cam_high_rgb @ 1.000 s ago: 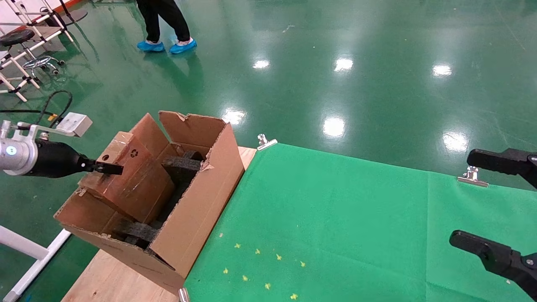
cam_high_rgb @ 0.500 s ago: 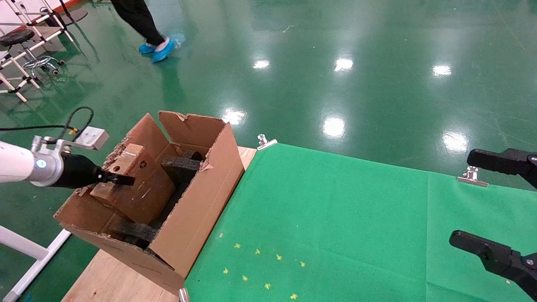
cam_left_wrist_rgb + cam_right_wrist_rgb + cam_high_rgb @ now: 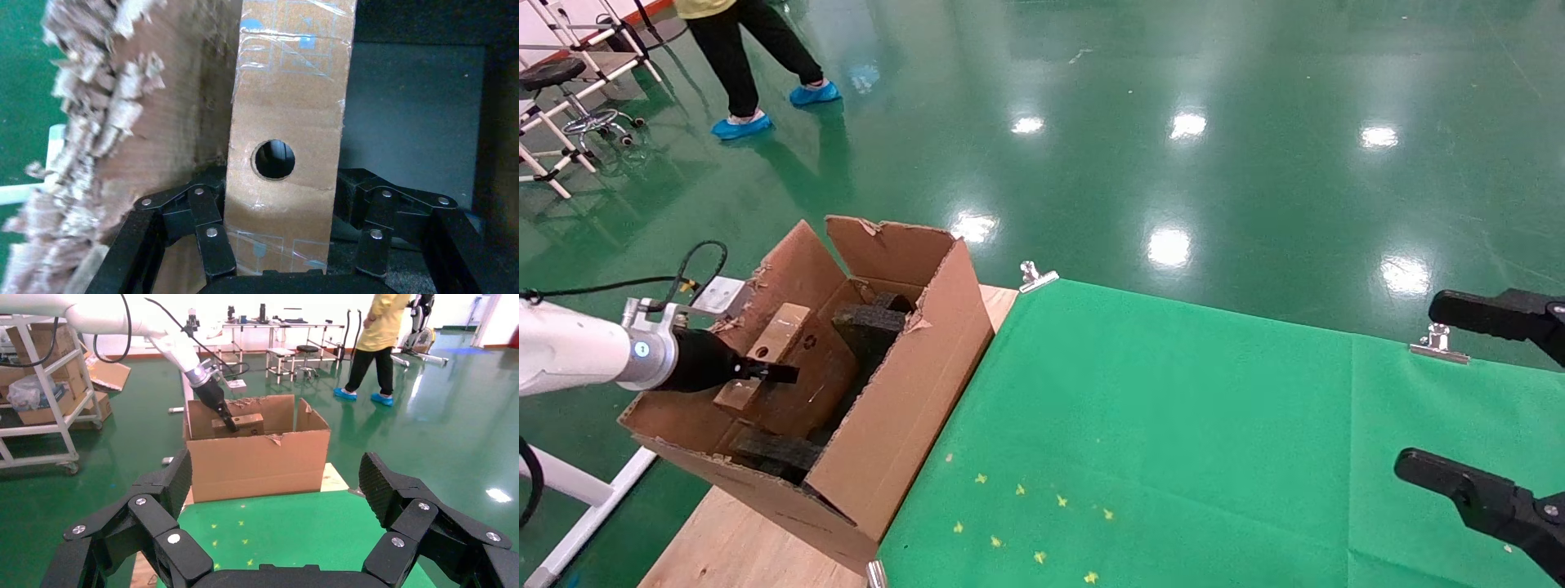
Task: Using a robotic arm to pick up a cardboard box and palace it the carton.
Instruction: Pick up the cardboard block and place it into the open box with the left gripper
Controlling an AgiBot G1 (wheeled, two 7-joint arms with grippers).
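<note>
The bench [image 3: 1173, 425] under its green cloth lies before me, and at its left end stands the carton [image 3: 903, 425], big, ragged at the flaps, with black foam blocks [image 3: 870, 322] inside. My robotic arm [image 3: 576, 355] on the left reaches over the carton's near-left wall, and my left hand [image 3: 764, 374] is closed on the cardboard box [image 3: 797, 367], which sits partly down inside the carton, tilted, its narrow end uppermost. In the left wrist view the fingers [image 3: 211, 236] press the two broad faces of the box [image 3: 284, 141] just beside the round hole [image 3: 273, 159] in its narrow side. I judge the box light and fairly stiff, but its taped face looks slick, so the hold belongs across the broad faces near that end, firm without crushing the board. It seems nearly placed; the foam may snag a corner as it settles. My right hand [image 3: 275, 539] hangs spread wide and empty over the bench's right side, well apart from the work.
</note>
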